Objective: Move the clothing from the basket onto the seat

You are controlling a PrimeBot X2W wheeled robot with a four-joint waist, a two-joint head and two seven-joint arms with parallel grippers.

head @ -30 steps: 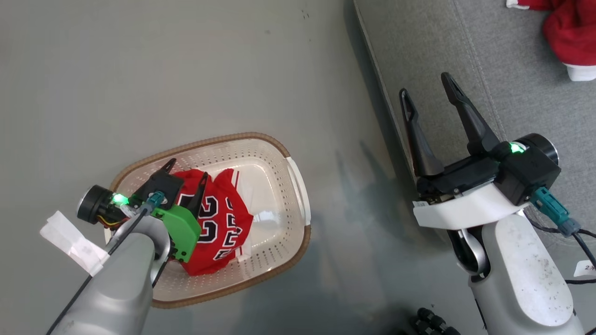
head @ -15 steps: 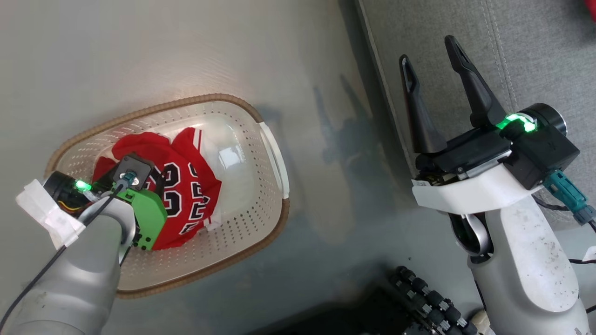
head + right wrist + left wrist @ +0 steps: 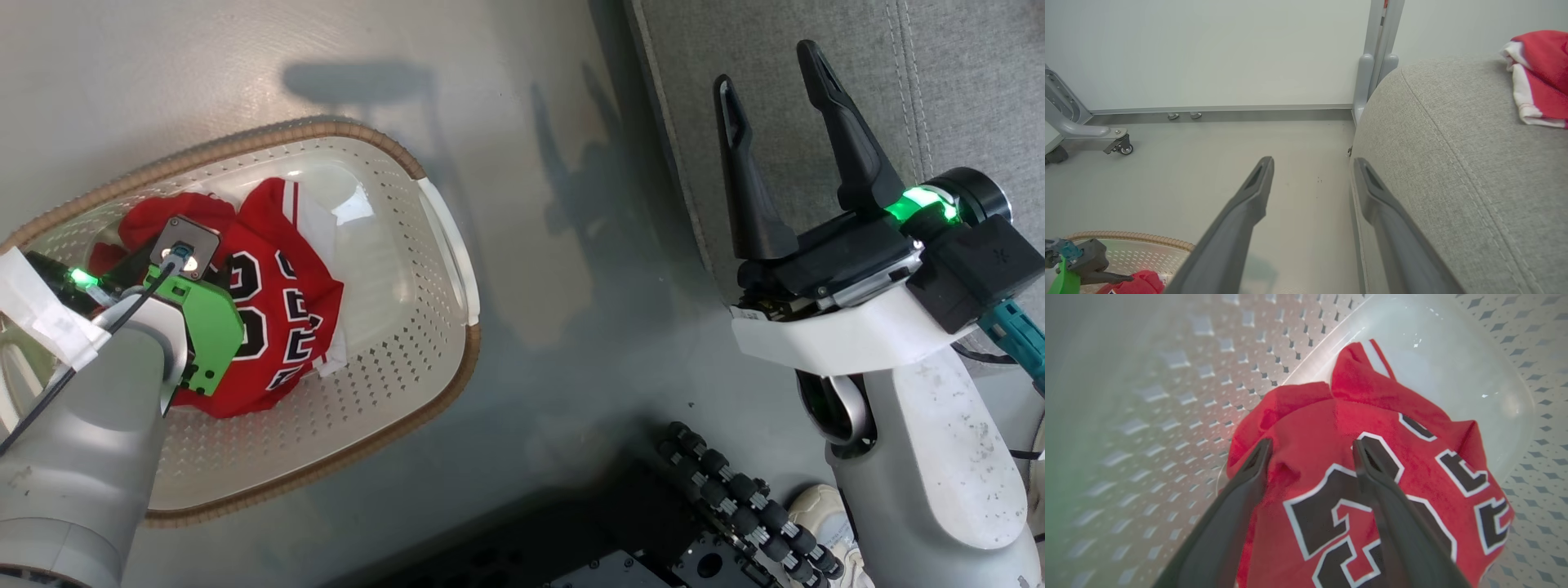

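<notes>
Left wrist view looks down along the two long dark fingers of the left gripper [image 3: 1312, 445]. They stand wide apart and nothing is pinched between them. Their tips are on the crumpled red jersey with black-and-white numbers [image 3: 1372, 416], and a small fold of the red cloth rises in the gap. I cannot tell how deep the tips press.

The jersey lies inside the oval cream-white perforated plastic basket with the brown woven-look rim [image 3: 392, 155]. The basket stands on the grey floor [image 3: 571, 286], near the large grey fabric seat cushion [image 3: 963, 82], with a strip of floor between them.

The step in hand seems to be the grasp of the jersey. To do it well, I think the fingers should sink a little more, so that a thick fold comes between them and not only one thin layer, which could slip out. The tips should keep off the holes of the basket wall. After closing, a straight lift until the cloth is clear of the rim would avoid dragging the light basket.

The right gripper [image 3: 767, 69] is open and empty too, above the edge of the seat. In the right wrist view, a second red garment with white trim [image 3: 1539, 69] lies on the seat, so the jersey looks like the last piece.
</notes>
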